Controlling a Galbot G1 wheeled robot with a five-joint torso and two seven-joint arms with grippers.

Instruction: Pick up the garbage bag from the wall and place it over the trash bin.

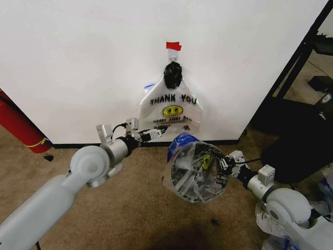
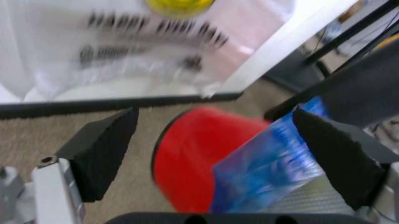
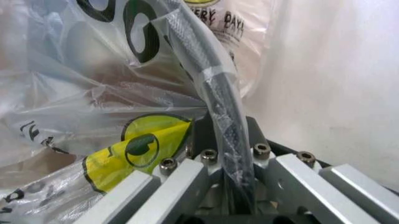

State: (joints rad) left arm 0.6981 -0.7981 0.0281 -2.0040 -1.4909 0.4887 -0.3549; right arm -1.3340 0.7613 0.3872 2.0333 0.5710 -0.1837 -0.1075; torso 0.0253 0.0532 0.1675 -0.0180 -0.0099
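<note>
My right gripper (image 1: pixel 225 165) is pressed together on the wire rim of the trash bin (image 1: pixel 179 179), pinching it through the thin film of the garbage bag (image 1: pixel 200 161); the right wrist view has the black mesh rim (image 3: pixel 218 93) running straight down between my closed jaws, wrapped in crinkled clear plastic with a yellow smiley (image 3: pixel 134 147) on it. My left gripper (image 1: pixel 160 131) hangs spread wide just left of the bin, its two black foam pads (image 2: pixel 106 151) well apart and touching nothing, with the bin's red base (image 2: pixel 193 163) and a blue patch of the bag (image 2: pixel 274 163) between them in its wrist view.

The garbage bag is draped over the round mouth of the bin, translucent and wrinkled, a blue handle (image 1: pixel 183 138) bunched at the wall side. The bin stands on brown carpet (image 1: pixel 130 208) just in front of the plain white wall (image 1: pixel 78 62) with its black baseboard (image 1: pixel 78 145). On the wall hangs a second bag, the "THANK YOU" bag (image 1: pixel 171 112), its knotted black top under a red tape mark (image 1: pixel 173 46). A red cylinder (image 1: pixel 18 127) leans at my left; a black rack (image 1: pixel 299 78) stands at my right.
</note>
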